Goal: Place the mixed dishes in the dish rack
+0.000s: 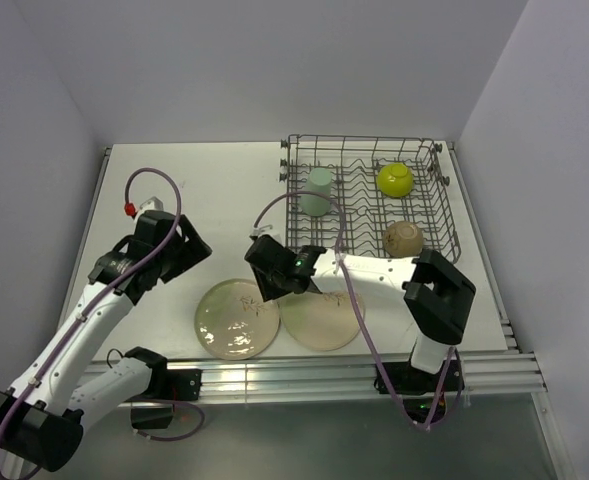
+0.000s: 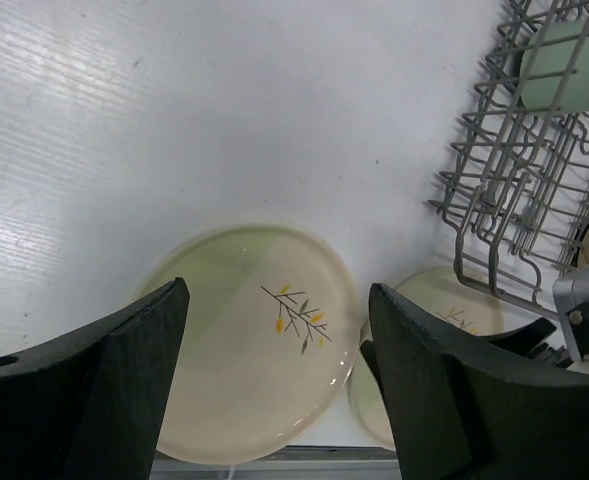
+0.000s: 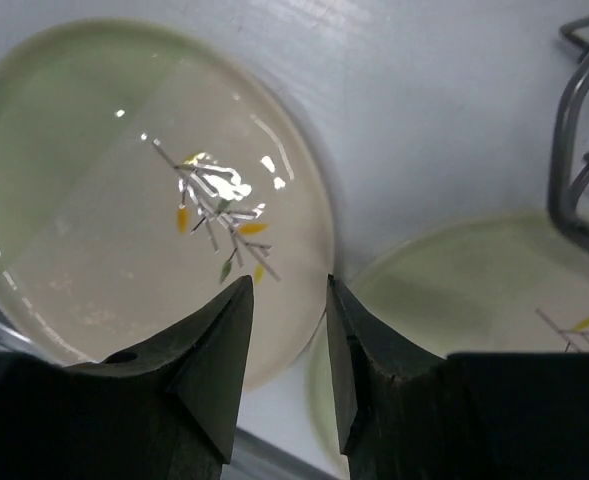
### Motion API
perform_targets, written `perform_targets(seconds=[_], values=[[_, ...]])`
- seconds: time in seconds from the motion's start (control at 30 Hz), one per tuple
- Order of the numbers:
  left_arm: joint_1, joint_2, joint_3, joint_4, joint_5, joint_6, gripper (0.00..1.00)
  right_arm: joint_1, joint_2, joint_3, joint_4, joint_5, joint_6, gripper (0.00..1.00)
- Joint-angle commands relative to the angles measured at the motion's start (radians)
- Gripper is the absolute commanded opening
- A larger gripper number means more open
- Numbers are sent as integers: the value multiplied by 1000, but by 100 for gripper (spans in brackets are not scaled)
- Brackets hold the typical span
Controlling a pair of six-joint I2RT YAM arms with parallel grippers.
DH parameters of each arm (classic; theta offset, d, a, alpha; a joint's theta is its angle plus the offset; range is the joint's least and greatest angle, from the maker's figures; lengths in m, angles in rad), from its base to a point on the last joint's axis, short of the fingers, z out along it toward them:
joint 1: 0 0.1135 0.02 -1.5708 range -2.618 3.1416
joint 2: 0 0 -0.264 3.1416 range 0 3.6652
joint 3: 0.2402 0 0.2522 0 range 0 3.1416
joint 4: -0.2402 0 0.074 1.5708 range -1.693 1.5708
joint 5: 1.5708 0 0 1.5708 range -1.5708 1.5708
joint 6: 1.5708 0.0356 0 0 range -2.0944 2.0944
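Observation:
Two cream plates with a leaf sprig lie side by side near the table's front edge, the left plate [image 1: 236,318] [image 2: 244,340] [image 3: 124,200] and the right plate [image 1: 324,320] [image 2: 444,300] [image 3: 474,290]. My right gripper [image 1: 272,288] [image 3: 286,290] hovers over the spot where their rims meet. Its jaws are a little apart, astride the left plate's right rim, with nothing gripped. My left gripper [image 1: 192,250] [image 2: 277,300] stands wide open above bare table, behind and to the left of the left plate. The grey wire dish rack [image 1: 304,228] [image 2: 494,200] holds a mint-green cup [image 1: 317,190], a lime-green bowl [image 1: 395,179] and a small brownish cup [image 1: 402,238].
The rack's near left corner [image 3: 574,150] stands close to the right plate's far rim. A metal rail [image 1: 304,375] runs along the table's front edge just below the plates. Walls close in on the left, back and right.

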Motion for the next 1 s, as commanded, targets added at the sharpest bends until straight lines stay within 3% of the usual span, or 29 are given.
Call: perform_targets(seconds=[0.0, 0.5, 0.6, 0.63, 0.73, 0.97], values=[[23, -20, -26, 0, 23, 32, 79, -52, 37, 2, 85, -28, -91, 43], [33, -35, -46, 11, 59, 39, 78, -103, 155, -49, 232, -177, -156, 35], [33, -47, -56, 12, 82, 33, 78, -103, 166, -67, 252, -223, -150, 26], [33, -52, -60, 17, 91, 30, 78, -103, 171, -69, 257, -223, -147, 16], [33, -57, -69, 23, 118, 22, 77, -105, 195, -52, 246, -215, -134, 0], [33, -101, -50, -3, 131, -1, 75, -127, 197, 17, 195, -123, -61, 0]])
